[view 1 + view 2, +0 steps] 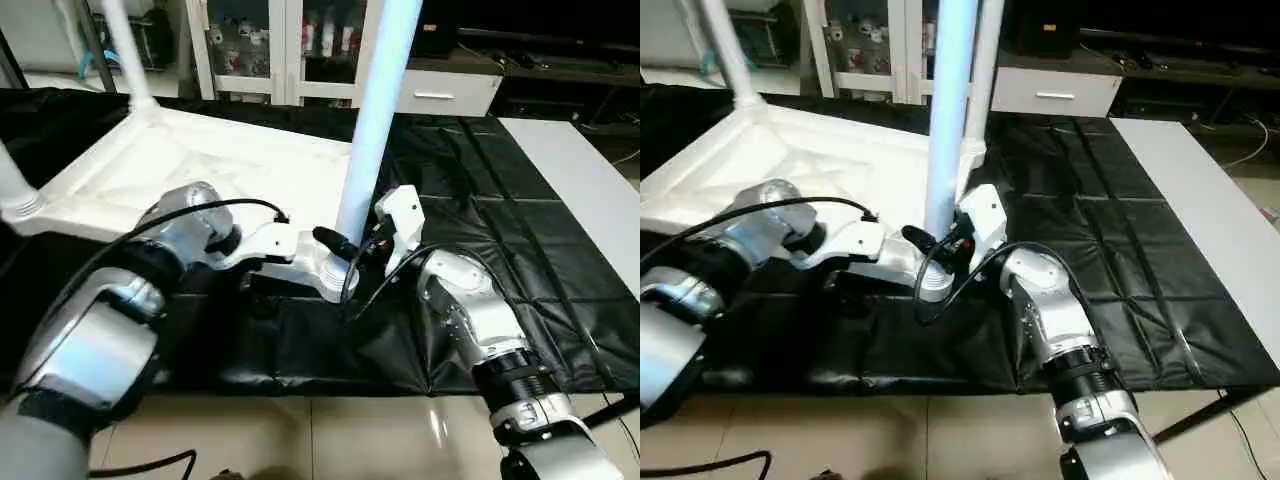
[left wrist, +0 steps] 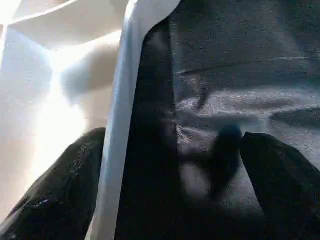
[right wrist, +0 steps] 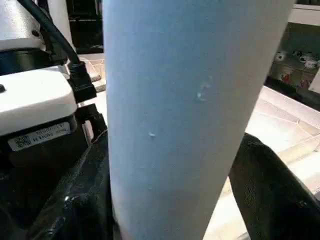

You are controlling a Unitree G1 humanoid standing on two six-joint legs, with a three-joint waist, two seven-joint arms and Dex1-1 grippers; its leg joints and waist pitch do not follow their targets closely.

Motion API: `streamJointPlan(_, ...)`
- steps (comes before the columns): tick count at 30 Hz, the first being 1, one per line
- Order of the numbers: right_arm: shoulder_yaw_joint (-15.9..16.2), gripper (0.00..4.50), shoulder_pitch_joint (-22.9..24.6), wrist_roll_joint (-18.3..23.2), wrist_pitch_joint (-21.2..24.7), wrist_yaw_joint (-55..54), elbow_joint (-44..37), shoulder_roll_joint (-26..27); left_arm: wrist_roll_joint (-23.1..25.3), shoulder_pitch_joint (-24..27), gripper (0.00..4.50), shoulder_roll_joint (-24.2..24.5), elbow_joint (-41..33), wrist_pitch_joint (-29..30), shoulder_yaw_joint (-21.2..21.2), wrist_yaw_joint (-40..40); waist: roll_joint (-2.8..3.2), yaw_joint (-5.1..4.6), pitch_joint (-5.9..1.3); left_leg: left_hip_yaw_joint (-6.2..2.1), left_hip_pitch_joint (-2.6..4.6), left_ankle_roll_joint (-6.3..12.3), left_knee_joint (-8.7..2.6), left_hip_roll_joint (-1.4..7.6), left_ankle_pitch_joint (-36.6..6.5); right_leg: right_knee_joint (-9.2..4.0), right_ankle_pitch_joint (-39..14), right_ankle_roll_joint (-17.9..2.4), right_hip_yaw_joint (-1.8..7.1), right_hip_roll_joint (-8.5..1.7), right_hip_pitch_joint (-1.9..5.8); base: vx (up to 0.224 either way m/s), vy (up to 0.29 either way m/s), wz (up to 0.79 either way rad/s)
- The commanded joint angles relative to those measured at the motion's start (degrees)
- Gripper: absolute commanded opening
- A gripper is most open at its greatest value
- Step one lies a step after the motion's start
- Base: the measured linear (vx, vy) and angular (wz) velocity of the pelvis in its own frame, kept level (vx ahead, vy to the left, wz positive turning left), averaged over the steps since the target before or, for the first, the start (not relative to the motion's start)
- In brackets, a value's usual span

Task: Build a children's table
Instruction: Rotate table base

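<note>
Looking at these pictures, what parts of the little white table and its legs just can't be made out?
- Near leg: top cut off by the head views' upper edge.
- Its foot and corner socket: hidden behind the left gripper and right gripper.
- Tabletop: near edge covered by the left forearm.
- Left leg: cut off by the picture's left edge.

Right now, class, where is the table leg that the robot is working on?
In the head views the leg stands upright at the near corner of the upturned tabletop, between the left tool and right tool.
</note>
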Motion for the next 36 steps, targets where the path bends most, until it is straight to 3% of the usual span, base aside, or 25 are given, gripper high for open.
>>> streamJointPlan(1,-1.9,3.15,-2.1,-0.5,-0.3,-1.4,2.2,-1.1,-0.7,3.8,4.46,2.9,-3.5,2.4,0.3,-5.7,0.57,0.56,-4.30,0.16,0.51,1.50,-3.68,0.70,-13.1,-2.83,-1.9,-17.6,2.06,-2.86,3.68,0.000,0.000,0.00)
streamJointPlan(2,-1.9,3.15,-2.1,-0.5,-0.3,-1.4,2.2,-1.1,-0.8,3.9,4.46,2.9,-3.6,2.4,0.3,-5.7,0.94,0.49,-4.23,0.12,0.42,1.32,-3.81,0.74,-13.1,-2.79,-2.6,-17.4,2.05,-2.88,3.64,0.000,0.000,0.00)
streamJointPlan(3,-1.9,3.15,-2.2,-0.5,-0.4,-1.3,2.5,-1.0,-1.1,4.5,4.46,3.1,-4.9,3.0,0.5,-5.9,0.65,0.47,-4.26,0.28,0.65,1.28,-3.77,0.82,-13.2,-2.92,-3.0,-17.3,2.06,-2.89,3.47,0.000,0.000,0.00)
streamJointPlan(4,-1.9,3.15,-2.4,-0.6,-0.4,-1.3,2.8,-0.9,-1.4,5.3,4.46,3.3,-6.3,3.4,0.8,-6.0,0.84,0.52,-4.22,0.36,0.76,1.15,-3.72,0.80,-13.1,-2.92,-3.2,-17.3,2.09,-2.77,3.31,0.000,0.000,0.00)
streamJointPlan(7,-1.6,3.15,-3.0,-0.8,-0.8,-1.4,4.0,-0.2,-4.1,9.3,4.46,3.5,-13.0,6.5,2.4,-5.6,0.62,0.53,-4.12,0.32,0.66,0.65,-3.89,1.04,-13.2,-2.75,-4.2,-17.0,2.11,-3.01,3.31,0.000,0.000,0.00)
streamJointPlan(8,-1.6,3.15,-3.2,-0.8,-0.9,-1.4,4.2,-0.1,-4.6,10.1,4.46,3.4,-14.4,7.1,2.7,-5.6,0.31,0.56,-4.11,0.53,0.86,0.67,-3.86,0.91,-13.7,-3.04,-5.3,-16.6,2.10,-2.78,3.04,0.000,0.000,0.00)
streamJointPlan(16,-1.2,3.15,-4.0,-1.1,-1.5,-1.2,5.8,0.4,-7.4,16.2,4.46,1.9,-24.9,9.5,5.0,-1.2,0.45,0.61,-3.96,0.47,0.65,0.05,-4.05,0.91,-14.2,-3.28,-8.4,-14.5,2.20,-2.83,2.99,0.000,0.000,0.00)
streamJointPlan(19,-1.3,3.15,-4.0,-1.2,-1.9,-1.4,6.1,0.3,-8.4,16.8,4.46,-0.1,-25.3,5.8,7.0,4.1,0.55,0.64,-4.05,0.51,0.73,0.01,-3.99,0.88,-14.0,-3.32,-7.6,-14.2,2.19,-2.64,2.85,0.000,0.000,0.00)
streamJointPlan(20,-1.3,3.15,-3.9,-1.2,-1.9,-1.5,6.1,0.2,-8.8,16.8,4.46,-0.6,-25.0,4.3,7.5,5.4,0.84,0.76,-4.12,0.47,0.76,-0.02,-3.91,0.85,-13.9,-3.18,-6.9,-14.4,2.17,-2.63,2.82,0.000,0.000,0.00)
streamJointPlan(22,-1.6,3.15,-3.1,-1.0,-1.6,-1.4,4.8,-0.2,-11.2,16.1,4.46,-3.8,-23.3,1.6,10.9,10.9,0.65,0.84,-4.19,0.55,0.60,0.02,-3.78,0.74,-14.0,-3.24,-6.1,-14.7,2.14,-2.58,3.01,0.000,0.000,0.00)
streamJointPlan(24,-1.8,3.15,-2.0,-0.5,-0.9,-1.0,2.5,-0.8,-11.1,15.7,4.46,-3.8,-22.8,2.6,11.2,10.7,0.43,0.92,-4.17,0.62,0.47,0.57,-3.73,0.68,-13.4,-3.18,-5.5,-14.8,2.16,-2.51,3.08,0.000,0.000,0.00)
streamJointPlan(28,-2.0,3.15,2.4,1.1,1.6,1.9,-4.8,-3.2,-11.0,15.1,4.46,-3.3,-21.0,3.1,11.1,9.1,0.99,1.10,-4.23,0.49,0.66,0.97,-3.73,0.66,-12.9,-3.29,-5.4,-13.3,2.13,-2.34,3.12,0.000,0.000,0.00)
streamJointPlan(32,-1.8,3.15,5.4,2.3,3.1,4.1,-9.2,-5.3,-10.4,14.5,4.46,-2.7,-19.2,2.1,10.7,9.2,0.89,1.32,-4.32,0.46,0.62,1.14,-3.67,0.68,-12.4,-3.13,-3.2,-13.9,2.07,-2.24,3.21,0.000,0.000,0.00)
streamJointPlan(33,-1.6,3.15,8.5,3.0,4.0,5.8,-13.1,-7.6,-9.1,13.4,4.46,-1.9,-16.1,0.0,10.1,10.2,1.36,1.57,-4.32,0.45,0.75,1.44,-3.58,0.59,-12.4,-3.21,-2.7,-13.8,2.09,-2.10,3.18,0.000,0.000,0.00)
streamJointPlan(35,-1.6,3.15,10.8,3.6,5.1,6.9,-16.2,-9.2,-8.7,12.5,4.46,-1.5,-14.2,-0.8,10.0,11.6,1.04,1.72,-4.33,0.42,0.66,1.40,-3.68,0.64,-12.9,-3.24,-3.1,-13.5,2.06,-2.24,3.28,0.000,0.000,0.00)
streamJointPlan(36,-1.6,3.15,11.5,3.9,5.5,7.3,-17.1,-9.8,-8.5,12.2,4.46,-1.4,-13.7,-0.8,10.1,12.1,1.24,1.96,-4.34,0.34,0.79,1.15,-3.64,0.70,-13.2,-3.20,-3.5,-13.4,2.06,-2.34,3.27,0.000,0.000,0.00)
